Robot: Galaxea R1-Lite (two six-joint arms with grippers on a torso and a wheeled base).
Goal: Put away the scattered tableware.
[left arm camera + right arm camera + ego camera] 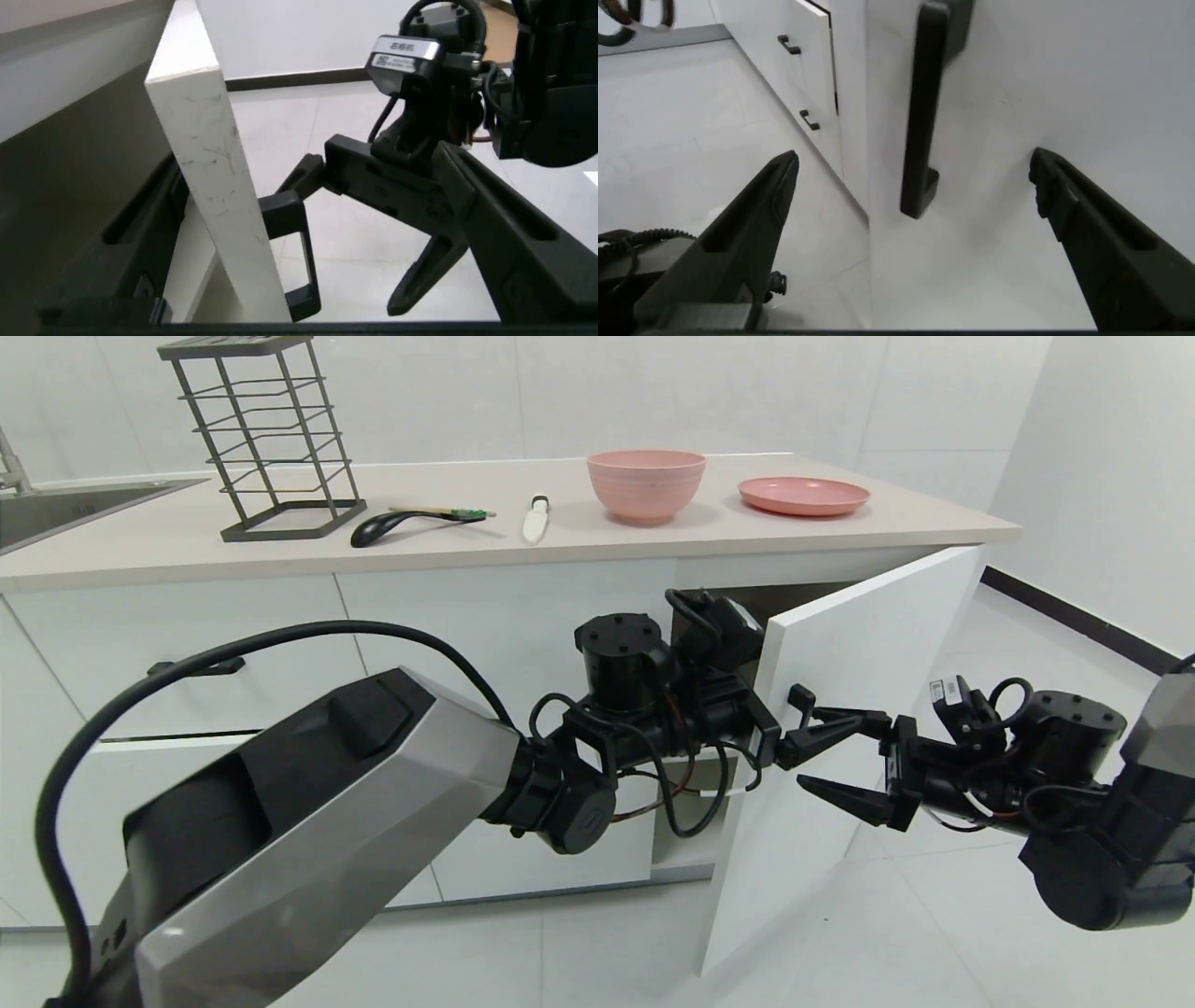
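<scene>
Cupboard door ajar, left claw at its free edge with fingers spread either side of the panel, right claw wide apart just off the black handle; pink bowl, pink plate and black spoon lie on the counter above.

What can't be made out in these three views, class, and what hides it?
1. Cupboard interior: head view, hidden by the open door and the left arm's wrist.
2. Sink: head view, cut off at the left edge.
3. Slim utensil behind the black spoon: head view, too small to name.
</scene>
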